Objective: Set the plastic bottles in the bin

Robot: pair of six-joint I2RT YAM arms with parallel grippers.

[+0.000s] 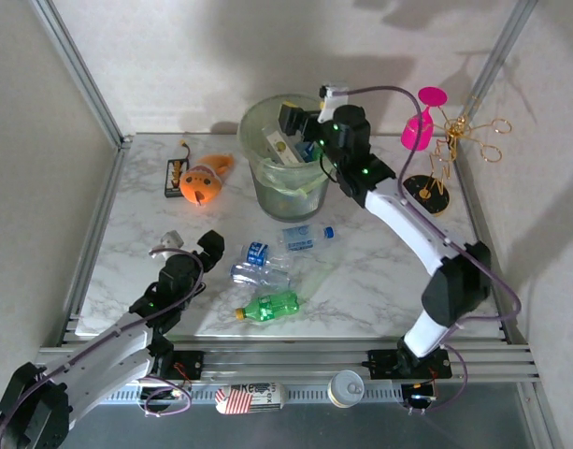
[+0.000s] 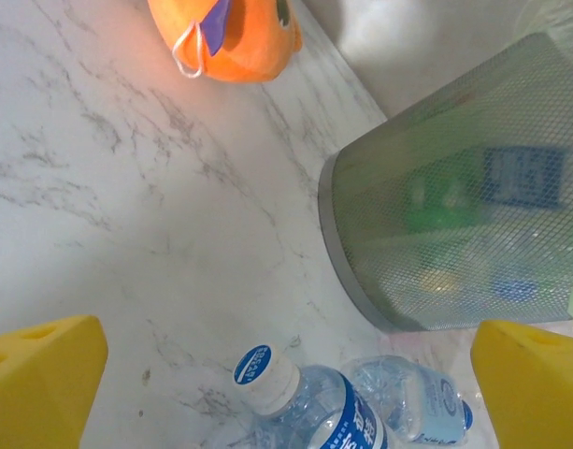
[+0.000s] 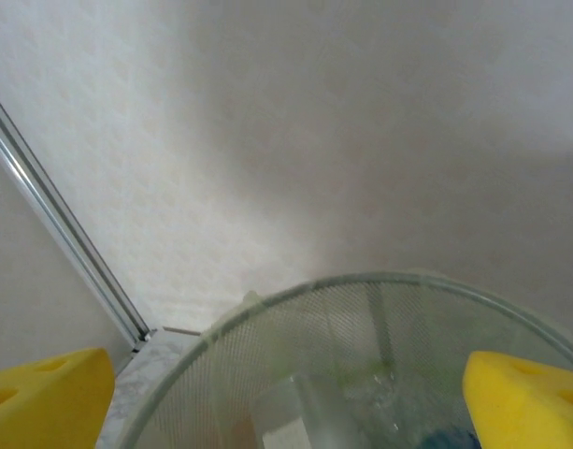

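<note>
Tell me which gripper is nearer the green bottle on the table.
Left. The left gripper sits just beyond the green bottle, to its left; the right gripper is far off, above the bin.

Robot lab, aluminium frame, white panels

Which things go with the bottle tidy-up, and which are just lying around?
For the job: clear bottles, green bottle, bin.
Just lying about: orange plush toy, pink goblet, gold wire stand.
</note>
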